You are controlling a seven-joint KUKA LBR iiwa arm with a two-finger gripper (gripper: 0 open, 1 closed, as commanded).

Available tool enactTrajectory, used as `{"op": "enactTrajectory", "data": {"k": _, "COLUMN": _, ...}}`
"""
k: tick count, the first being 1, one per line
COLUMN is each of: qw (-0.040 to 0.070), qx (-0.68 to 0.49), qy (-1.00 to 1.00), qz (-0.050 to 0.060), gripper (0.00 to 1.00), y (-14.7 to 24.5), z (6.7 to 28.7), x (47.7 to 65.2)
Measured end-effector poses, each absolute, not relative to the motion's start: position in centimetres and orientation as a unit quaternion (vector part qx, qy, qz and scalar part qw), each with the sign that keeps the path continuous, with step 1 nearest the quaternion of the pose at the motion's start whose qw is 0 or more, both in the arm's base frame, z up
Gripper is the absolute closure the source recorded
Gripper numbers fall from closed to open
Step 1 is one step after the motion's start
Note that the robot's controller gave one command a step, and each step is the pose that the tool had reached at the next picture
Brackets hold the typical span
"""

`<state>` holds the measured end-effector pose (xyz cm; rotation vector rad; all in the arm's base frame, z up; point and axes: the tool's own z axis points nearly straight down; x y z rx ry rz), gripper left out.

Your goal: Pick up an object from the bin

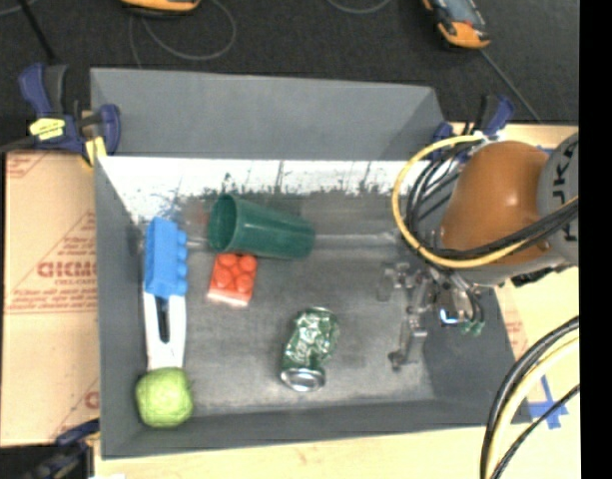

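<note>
Crushed can [307, 348], green and silver, lying on its side at about 6 o'clock on the floor of the bin [266, 118], apart from everything else and not yet touched. Nearest of the loose things to the gripper [407, 317], yet well off to its 9 o'clock side. Nothing lifted so far, so by the look of it an early stage: no grasp made, and the approach, the closing and the lift all left to do. Farther round the floor: green cup [258, 230] tipped over at 12 o'clock, orange toy brick [232, 278] just below it towards 10, blue-and-white toy [164, 287] stretched along the wall at 9, green apple [164, 397] in the corner at 8. Reaches in from 3 o'clock, wrist under its orange cover [490, 198] with cables [415, 203] looped round it, tool pointing down over bare floor close to the 3 o'clock wall. Stands with fingers apart, one towards 12 and one towards 6, only grey metal between them. Calls, most likely, for a shift towards 9 o'clock before any descent on the can.
</note>
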<state>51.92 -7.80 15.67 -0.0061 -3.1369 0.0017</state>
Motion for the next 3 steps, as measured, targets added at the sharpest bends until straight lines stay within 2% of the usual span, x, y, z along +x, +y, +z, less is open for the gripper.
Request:
{"op": "enactTrajectory", "data": {"k": 1, "qw": -0.001, "qx": -0.001, "qy": -1.000, "qz": 0.001, "gripper": 0.00, "y": -7.8, "z": 16.1, "x": 52.1}}
{"op": "enactTrajectory", "data": {"k": 2, "qw": -0.005, "qx": 0.139, "qy": -0.990, "qz": 0.002, "gripper": 0.00, "y": -4.7, "z": 11.6, "x": 53.6}}
{"op": "enactTrajectory", "data": {"k": 3, "qw": 0.001, "qx": 0.313, "qy": -0.950, "qz": 0.000, "gripper": 0.00, "y": -1.2, "z": 11.9, "x": 56.0}}
